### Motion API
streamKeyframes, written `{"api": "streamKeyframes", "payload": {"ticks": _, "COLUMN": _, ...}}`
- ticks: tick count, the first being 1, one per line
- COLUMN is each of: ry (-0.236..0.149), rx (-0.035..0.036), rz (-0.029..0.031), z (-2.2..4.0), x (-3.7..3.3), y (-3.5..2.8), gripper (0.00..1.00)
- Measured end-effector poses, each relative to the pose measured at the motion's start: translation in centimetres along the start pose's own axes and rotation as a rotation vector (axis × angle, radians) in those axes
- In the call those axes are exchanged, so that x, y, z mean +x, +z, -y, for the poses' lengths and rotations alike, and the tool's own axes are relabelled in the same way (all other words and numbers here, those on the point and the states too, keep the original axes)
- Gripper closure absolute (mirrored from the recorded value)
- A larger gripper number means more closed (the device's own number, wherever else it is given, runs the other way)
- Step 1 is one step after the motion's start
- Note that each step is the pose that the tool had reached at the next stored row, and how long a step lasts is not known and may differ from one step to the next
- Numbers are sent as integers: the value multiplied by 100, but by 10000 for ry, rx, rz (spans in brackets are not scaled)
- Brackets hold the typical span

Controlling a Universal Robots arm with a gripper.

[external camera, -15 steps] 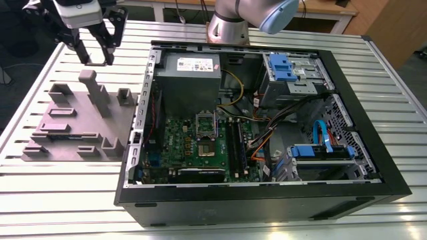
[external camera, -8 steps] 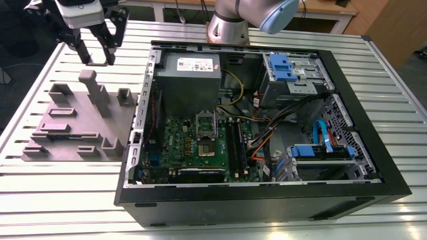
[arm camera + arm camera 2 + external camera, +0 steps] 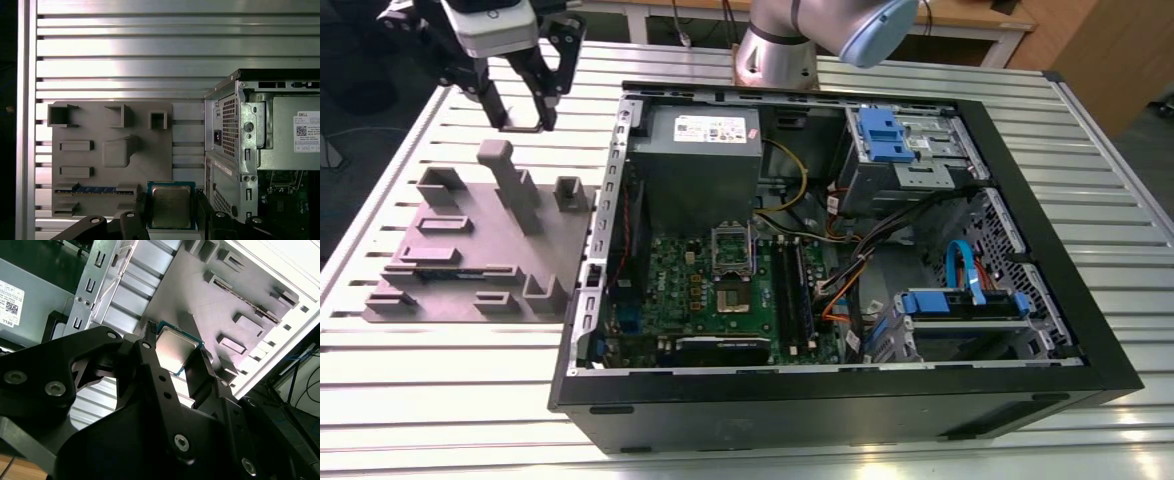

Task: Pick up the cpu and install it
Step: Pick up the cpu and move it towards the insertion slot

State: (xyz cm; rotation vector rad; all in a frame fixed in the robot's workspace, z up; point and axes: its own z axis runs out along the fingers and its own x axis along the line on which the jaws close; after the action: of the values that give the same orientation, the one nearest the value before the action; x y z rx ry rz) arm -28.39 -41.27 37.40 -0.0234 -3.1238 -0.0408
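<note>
The arm reaches from its base (image 3: 774, 55) out toward the exterior view's left. The gripper (image 3: 523, 120) points straight down and hangs clear above the table (image 3: 440, 380). Its two black fingers (image 3: 203, 212) are pinched on the cpu (image 3: 171, 205), one on each of two opposite edges. The chip sits level between them, with its silvery metal top facing up toward the wrist. In the second wrist view the cpu (image 3: 177, 352) shows the same hold, with its thin blue-green rim visible past the fingertips. From outside it reads only as a thin edge between the tips. Directly beneath the hand lies the grey fixture (image 3: 467, 255), and the tips are well above its posts. In the first wrist view the chip appears over the fixture's edge that faces the case (image 3: 854, 400). A memory stick (image 3: 97, 190) rests in a slot of the fixture below the hand. The open case stands beside the hand, on the exterior view's right, and its power supply (image 3: 700, 165) is the part nearest. The socket (image 3: 731, 290) lies well apart from the gripper, deeper in the case.
</note>
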Motion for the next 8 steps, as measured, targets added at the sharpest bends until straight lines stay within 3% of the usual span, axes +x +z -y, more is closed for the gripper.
{"api": "streamKeyframes", "payload": {"ticks": 8, "ry": 1, "rx": 0, "rz": 1, "z": -1, "x": -45, "y": 0, "gripper": 53}}
